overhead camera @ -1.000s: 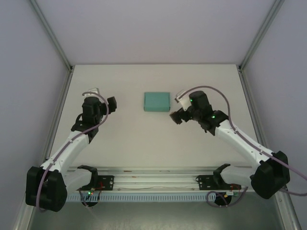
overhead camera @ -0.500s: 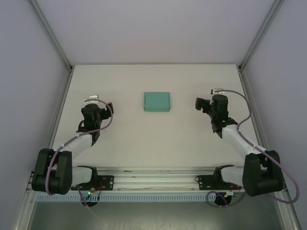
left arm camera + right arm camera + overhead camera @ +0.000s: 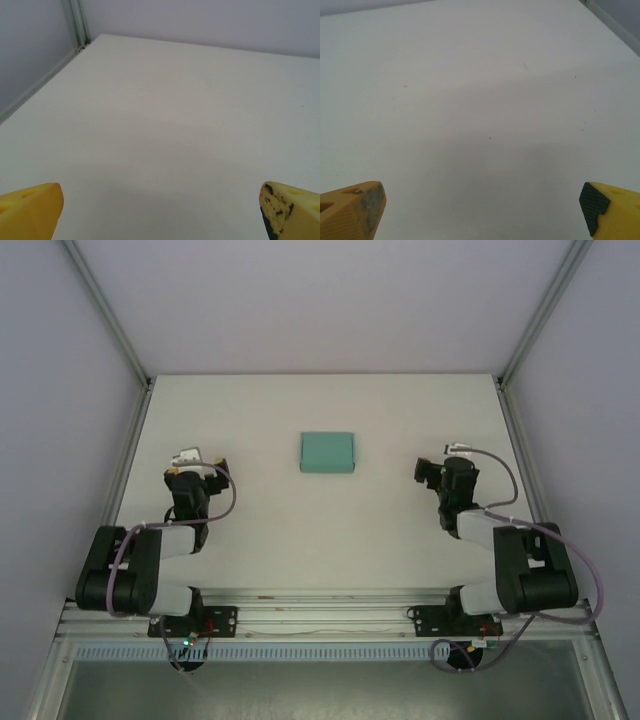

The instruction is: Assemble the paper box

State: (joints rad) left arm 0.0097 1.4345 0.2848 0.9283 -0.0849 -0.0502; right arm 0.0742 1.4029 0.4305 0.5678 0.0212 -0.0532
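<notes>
A white table (image 3: 300,530) between pale walls is carrying the paper box (image 3: 326,452), a small teal rectangle lying flat toward the far edge, near its middle. The left gripper (image 3: 160,215) and right gripper (image 3: 482,212) are hovering well apart from it, nearer the left and right edges. Each is spreading its yellow fingers (image 3: 30,210) wide and holding nothing.

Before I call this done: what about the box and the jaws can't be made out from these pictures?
- Box, top view: too small to tell whether its flaps and tabs are tucked in.
- Its side walls and underside, top view: hidden by its own top face.
- Left fingertips, left wrist view: cut off by the bottom edge.
- Right fingertips, right wrist view: cut off the same way.
</notes>
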